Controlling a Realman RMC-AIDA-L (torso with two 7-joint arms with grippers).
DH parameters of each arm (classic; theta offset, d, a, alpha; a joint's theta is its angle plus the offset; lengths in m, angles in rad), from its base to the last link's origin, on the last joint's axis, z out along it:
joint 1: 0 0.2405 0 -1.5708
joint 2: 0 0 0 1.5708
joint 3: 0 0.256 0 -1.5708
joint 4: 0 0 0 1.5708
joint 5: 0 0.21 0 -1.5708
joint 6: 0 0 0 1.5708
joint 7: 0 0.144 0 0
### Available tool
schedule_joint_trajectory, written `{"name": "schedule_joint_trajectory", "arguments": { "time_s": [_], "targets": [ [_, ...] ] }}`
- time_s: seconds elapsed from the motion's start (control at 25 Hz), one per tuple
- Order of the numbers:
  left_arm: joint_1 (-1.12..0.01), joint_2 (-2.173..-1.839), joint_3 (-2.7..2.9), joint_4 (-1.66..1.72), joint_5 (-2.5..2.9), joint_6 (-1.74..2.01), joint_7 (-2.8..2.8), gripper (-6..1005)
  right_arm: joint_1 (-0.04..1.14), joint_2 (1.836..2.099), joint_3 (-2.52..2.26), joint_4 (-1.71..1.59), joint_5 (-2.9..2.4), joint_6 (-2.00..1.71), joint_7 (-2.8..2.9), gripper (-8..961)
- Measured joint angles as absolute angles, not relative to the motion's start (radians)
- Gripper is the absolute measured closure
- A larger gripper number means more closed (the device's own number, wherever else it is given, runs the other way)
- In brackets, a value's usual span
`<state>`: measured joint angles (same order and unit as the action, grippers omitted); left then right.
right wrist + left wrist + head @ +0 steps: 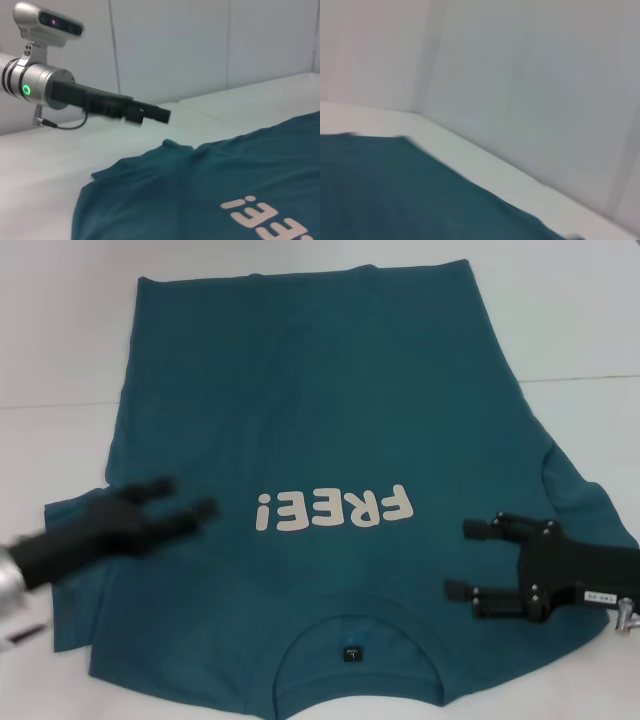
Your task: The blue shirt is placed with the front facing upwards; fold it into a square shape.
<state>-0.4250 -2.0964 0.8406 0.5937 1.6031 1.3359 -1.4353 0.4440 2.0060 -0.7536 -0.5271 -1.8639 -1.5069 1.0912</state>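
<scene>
The blue shirt [330, 440] lay flat and unfolded on the white table [60, 330], chest up, its white "FREE!" lettering [333, 509] between my two grippers and its collar with the small dark neck label [350, 652] at the near edge, below and between them. My left gripper [185, 508] was moving over the left shoulder and sleeve area, fingers parted and holding nothing; in the right wrist view it [150, 114] hung clear above the cloth, not touching it. My right gripper [470, 560] was above the right shoulder, jaws spread wide and empty, tips pointing toward the lettering. I judged the folding had not started: both sleeves [590, 510] were spread out. I was moving my open left jaw quickly out to the left edge of the shirt to pinch it for a first fold.
</scene>
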Motion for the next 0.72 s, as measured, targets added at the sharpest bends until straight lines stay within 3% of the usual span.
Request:
{"name": "schedule_joint_trajectory", "arguments": {
  "time_s": [0.08,0.44,0.56,0.72],
  "targets": [
    [-0.4,-2.06,0.797,0.647,1.618,1.312,-1.663,65,0.442,2.006,-0.726,-0.528,-1.862,-1.506,1.096,35],
    [-0.362,-2.024,0.76,0.835,1.854,1.237,-1.964,64,0.454,2.045,-0.552,-0.532,-1.859,-1.495,1.106,36],
    [-0.337,-2.031,0.759,0.94,1.978,1.251,-2.08,64,0.456,2.049,-0.523,-0.533,-1.851,-1.515,1.113,36],
    [-0.282,-2.077,0.757,1.068,2.069,1.259,-2.164,64,0.451,2.05,-0.519,-0.534,-1.846,-1.519,1.111,37]
  ]
}}
